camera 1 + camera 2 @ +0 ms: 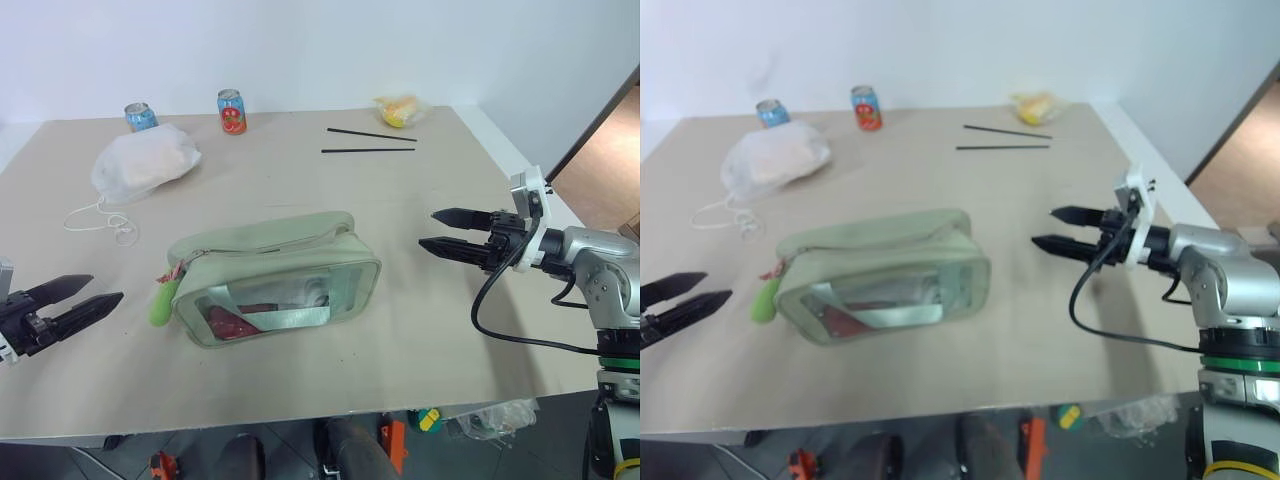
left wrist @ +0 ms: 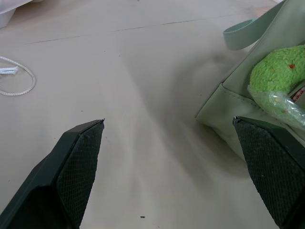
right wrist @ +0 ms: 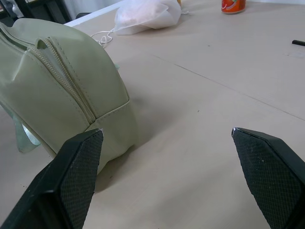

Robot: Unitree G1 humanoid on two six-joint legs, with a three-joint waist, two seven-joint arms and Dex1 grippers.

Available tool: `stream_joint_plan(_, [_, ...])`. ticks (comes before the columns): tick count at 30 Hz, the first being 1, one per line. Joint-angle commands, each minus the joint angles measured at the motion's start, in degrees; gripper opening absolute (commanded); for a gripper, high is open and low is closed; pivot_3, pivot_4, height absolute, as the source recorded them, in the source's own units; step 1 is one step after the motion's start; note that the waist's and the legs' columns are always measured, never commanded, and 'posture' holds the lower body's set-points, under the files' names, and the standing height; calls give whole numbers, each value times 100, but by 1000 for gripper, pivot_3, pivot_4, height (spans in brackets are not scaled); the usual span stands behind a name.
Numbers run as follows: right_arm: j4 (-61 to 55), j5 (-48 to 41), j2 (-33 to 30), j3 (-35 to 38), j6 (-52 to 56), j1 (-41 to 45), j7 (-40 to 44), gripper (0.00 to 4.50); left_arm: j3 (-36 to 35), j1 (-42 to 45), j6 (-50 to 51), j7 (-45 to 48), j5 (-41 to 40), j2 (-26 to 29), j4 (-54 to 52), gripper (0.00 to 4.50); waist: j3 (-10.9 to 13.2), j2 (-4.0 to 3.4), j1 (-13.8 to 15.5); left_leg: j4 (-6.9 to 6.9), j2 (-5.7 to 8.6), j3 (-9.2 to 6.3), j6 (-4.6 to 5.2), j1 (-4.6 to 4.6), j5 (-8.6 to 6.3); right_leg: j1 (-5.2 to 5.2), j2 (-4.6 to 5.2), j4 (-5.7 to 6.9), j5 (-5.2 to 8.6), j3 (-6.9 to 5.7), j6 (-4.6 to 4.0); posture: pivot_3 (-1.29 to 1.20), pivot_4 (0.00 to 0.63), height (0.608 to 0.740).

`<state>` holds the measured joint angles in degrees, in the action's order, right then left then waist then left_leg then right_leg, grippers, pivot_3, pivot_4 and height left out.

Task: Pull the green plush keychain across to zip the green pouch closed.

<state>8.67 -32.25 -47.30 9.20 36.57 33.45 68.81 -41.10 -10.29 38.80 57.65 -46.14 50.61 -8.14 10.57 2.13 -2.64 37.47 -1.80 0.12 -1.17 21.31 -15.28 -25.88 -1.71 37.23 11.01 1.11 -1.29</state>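
Left gripper (image 1: pixel 85 297) low at the near left edge of the table (image 1: pixel 420 330), its two black fingers spread wide with nothing between them, tips aimed toward the pouch; from the left wrist view the bare tabletop sits between the pads, and the green plush keychain (image 2: pixel 279 76) lies just beyond one fingertip, close but not touching. There is the green pouch (image 1: pixel 275 280), sitting mid-table, clear front panel facing the camera, something red (image 1: pixel 225 322) visible inside, webbing handle (image 1: pixel 300 228) draped along its top; the keychain (image 1: pixel 163 301) hangs at the pouch's left end, bright lime and fuzzy, resting against the end wall beside a bit of red-and-white cord (image 1: pixel 172 271). Over on the right, the right gripper (image 1: pixel 437 230) hovers above the table near the pouch's right end, fingers parted wide and holding nothing, pointing left toward the bag; its wrist view shows the zipper (image 3: pixel 66 86) running over the pouch's end, with one finger close beside the fabric and a gap still visible. Farther back: a white drawstring bag (image 1: pixel 145 160) with its cord (image 1: pixel 100 222) trailing toward the camera; a blue can (image 1: pixel 140 116) and a red can (image 1: pixel 231 111) standing upright near the far edge; two black chopsticks (image 1: pixel 370 142) lying apart; a yellow wrapped item (image 1: pixel 398 109) at the far right corner.
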Motion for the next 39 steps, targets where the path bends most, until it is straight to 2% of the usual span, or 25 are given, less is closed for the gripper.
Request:
stream_joint_plan(1, [-71, 37, -77, -5, -152, 221, 81, 4469, -210, 476, 76, -195, -260, 130, -41, 4500, 0, 0, 1, 0, 0, 0, 0, 0, 0, 0, 0, 0, 0, 0, 0, 0, 150, 740])
stream_joint_plan(7, [-524, -282, -17, -260, -52, 1240, 520, 4469, 478, 1979, 347, -324, -954, 324, -750, 4500, 10, 7, 7, 12, 9, 1, -2, 0, 10, 3, -9, 4, -20, 2, 12, 0, 150, 740])
stream_joint_plan(15, [-1913, -863, 31, -932, 420, 1441, 1209, 4469, 1179, 2840, 601, -341, -1525, 270, -1284, 4500, 11, 9, 3, 11, -1, -5, -2, 16, 2, -8, -5, -1, -13, 3, 4, 0, 150, 740])
stream_joint_plan(18, [-2123, -609, 20, -1359, 226, 1296, 1395, 4469, 1375, 2944, 617, -410, -1583, 201, -1414, 4500, 10, 10, 6, 11, 2, -5, -2, 15, 3, -6, -3, -1, -13, 2, 4, 0, 150, 740])
stream_joint_plan(23, [-1537, 185, 142, -1805, -467, 1215, 1309, 4469, 1431, 2886, 647, -498, -1764, 123, -1579, 4500, 10, 10, 3, 28, 6, 0, -4, 13, 4, -2, -7, 2, -18, 3, 12, 0, 150, 740])
stream_joint_plan(31, [-1176, 285, 399, -1809, -700, 1251, 1426, 4469, 1376, 2802, 776, -665, -2276, 140, -1950, 4500, 10, 10, 7, 37, 6, -5, -7, 15, 6, 0, -8, 7, -20, 2, 14, 0, 150, 740])
stream_joint_plan(37, [-1192, 344, 470, -1863, -753, 1078, 1432, 4469, 1399, 2725, 738, -826, -2356, 112, -1999, 4500, 10, 10, 8, 39, 6, -6, -7, 14, 6, 2, -9, 8, -20, 1, 13, 0, 150, 740])
stream_joint_plan(38, [-1190, 367, 482, -1869, -769, 1045, 1413, 3928, 1396, 2700, 729, -840, -2358, 110, -2006, 4500, 10, 10, 8, 40, 7, -6, -7, 14, 6, 2, -9, 9, -20, 0, 13, 0, 150, 740])
stream_joint_plan(39, [-1200, 373, 486, -1868, -782, 1004, 1412, 3644, 1389, 2680, 723, -858, -2368, 106, -2015, 4500, 10, 10, 8, 41, 7, -6, -7, 14, 6, 2, -9, 10, -20, 1, 13, 0, 150, 740])
